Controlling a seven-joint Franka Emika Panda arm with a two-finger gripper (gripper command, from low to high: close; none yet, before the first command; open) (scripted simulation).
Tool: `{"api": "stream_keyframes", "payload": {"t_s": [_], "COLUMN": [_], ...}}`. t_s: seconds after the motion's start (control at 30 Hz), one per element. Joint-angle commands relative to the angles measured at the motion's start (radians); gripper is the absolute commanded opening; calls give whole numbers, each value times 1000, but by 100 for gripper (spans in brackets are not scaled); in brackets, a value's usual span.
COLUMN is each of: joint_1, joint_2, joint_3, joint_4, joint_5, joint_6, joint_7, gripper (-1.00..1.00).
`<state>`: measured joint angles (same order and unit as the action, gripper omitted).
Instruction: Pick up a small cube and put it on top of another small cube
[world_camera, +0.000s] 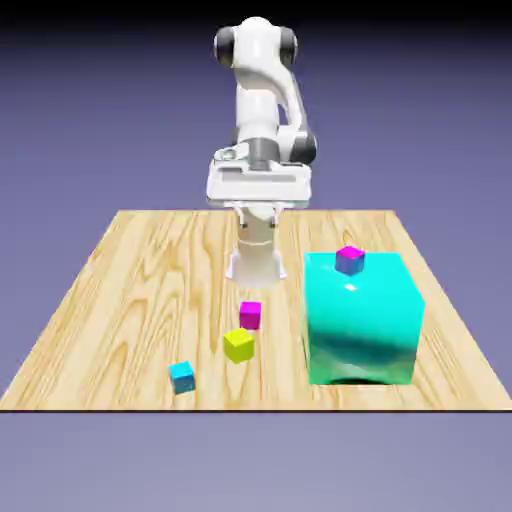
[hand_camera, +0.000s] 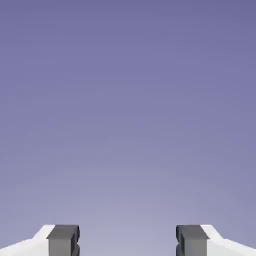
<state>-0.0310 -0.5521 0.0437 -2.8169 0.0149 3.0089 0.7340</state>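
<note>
1. Can see a huge teal cube filling much of the tabletop's near right part in the exterior view, a bulky obstacle just beside the small cubes' right.
2. Can make out a magenta-topped cube against the teal top's far edge; cannot tell whether resting there.
3. Find the magenta small cube right of the yellow cube and slightly farther from the near edge, around mid-width.
4. Notice a blue cube closest to the near edge, left of the yellow one.
5. Have bare wood along the left edge and far left corner.
6. See the claw spread wide, holding nothing, above the tabletop.
</note>
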Motion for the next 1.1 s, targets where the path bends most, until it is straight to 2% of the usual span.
{"api": "stream_keyframes", "payload": {"t_s": [0.0,0.73,0.8,1.07], "joint_1": [-36,-820,-829,-750], "joint_2": [15,341,345,559], "joint_3": [36,834,843,650], "joint_4": [-6,-132,-134,-137], "joint_5": [12,284,287,-60], "joint_6": [-23,-536,-542,-376], "joint_7": [-6,-134,-136,103], "gripper": [0,0,0,0]}}
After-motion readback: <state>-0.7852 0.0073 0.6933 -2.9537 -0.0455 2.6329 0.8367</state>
